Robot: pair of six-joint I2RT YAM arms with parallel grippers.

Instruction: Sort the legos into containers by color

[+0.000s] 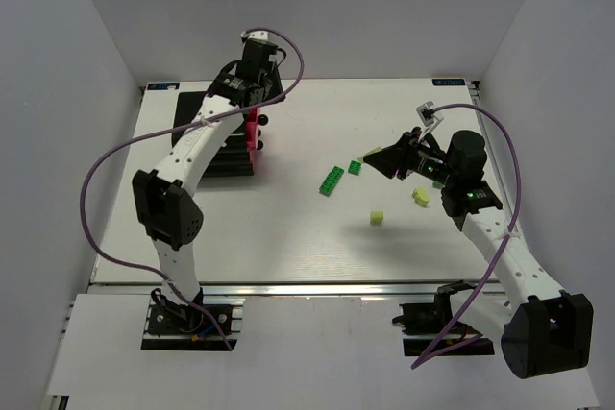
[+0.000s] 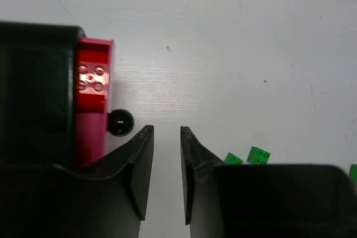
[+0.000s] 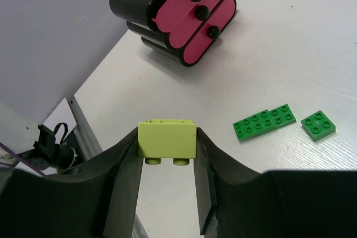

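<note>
Gripping the pale yellow plastic lego brick (image 3: pixel 167 140) between the right fingers (image 3: pixel 124 185), you were to keep it level and carry it to the pink cabinet drawers (image 3: pixel 181 29), well apart across the white tabletop (image 3: pixel 290 54). The left fingers (image 2: pixel 139 171) stood narrowly parted, empty, beside one pulled-out drawer (image 2: pixel 92 132).

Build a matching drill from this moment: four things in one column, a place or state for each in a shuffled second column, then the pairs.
Column one
1. red brick
2. pale yellow brick
3. long green strip
4. left tool

Column two
A. lying on the table beside a small green square
B. open, holding nothing
C. inside an open pink drawer
D. clamped in the right tool

Pairs: 1-C, 2-D, 3-A, 4-B
</note>
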